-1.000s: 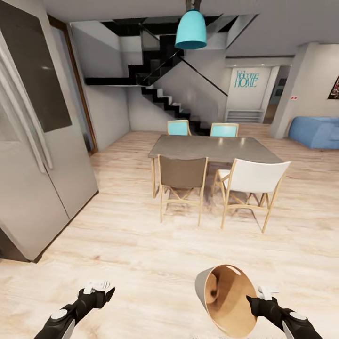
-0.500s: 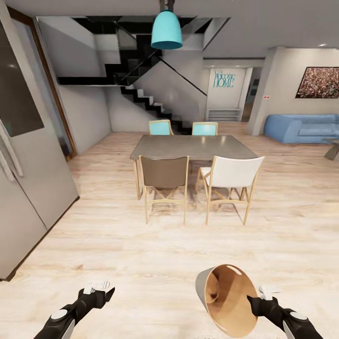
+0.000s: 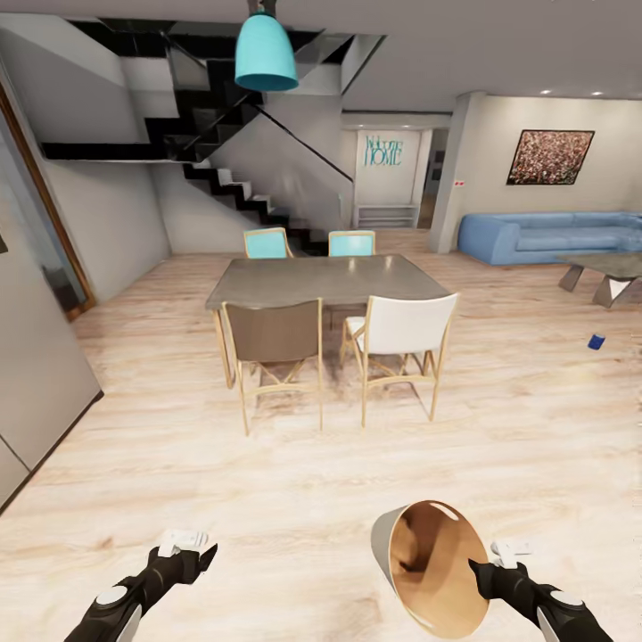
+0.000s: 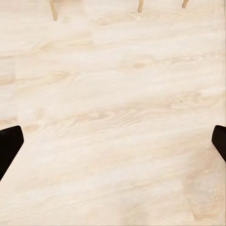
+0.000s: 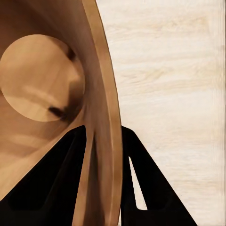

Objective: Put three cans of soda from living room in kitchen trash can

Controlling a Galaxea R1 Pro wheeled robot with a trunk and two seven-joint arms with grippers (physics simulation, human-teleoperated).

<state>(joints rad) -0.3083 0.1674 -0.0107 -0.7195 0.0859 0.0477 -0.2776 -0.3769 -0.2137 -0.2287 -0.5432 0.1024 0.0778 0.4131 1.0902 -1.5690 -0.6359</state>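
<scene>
Blue soda can (image 3: 596, 341) lies far ahead-right on floor, nearer the right gripper (image 3: 489, 565), which clamps the bin (image 3: 428, 571) rim; left gripper (image 3: 189, 551) gapes apart.

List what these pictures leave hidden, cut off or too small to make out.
- Small blue object on the floor: too small in the head view to confirm it is a can.
- Grey tapered bin with copper inside: rim cut by the right wrist view's edges.
- Blue sofa: cut by the right edge.
- Left gripper's black fingers: cropped by the wrist view's edges.

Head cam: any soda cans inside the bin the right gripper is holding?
No. The trash can in the right gripper shows a bare copper interior.
</scene>
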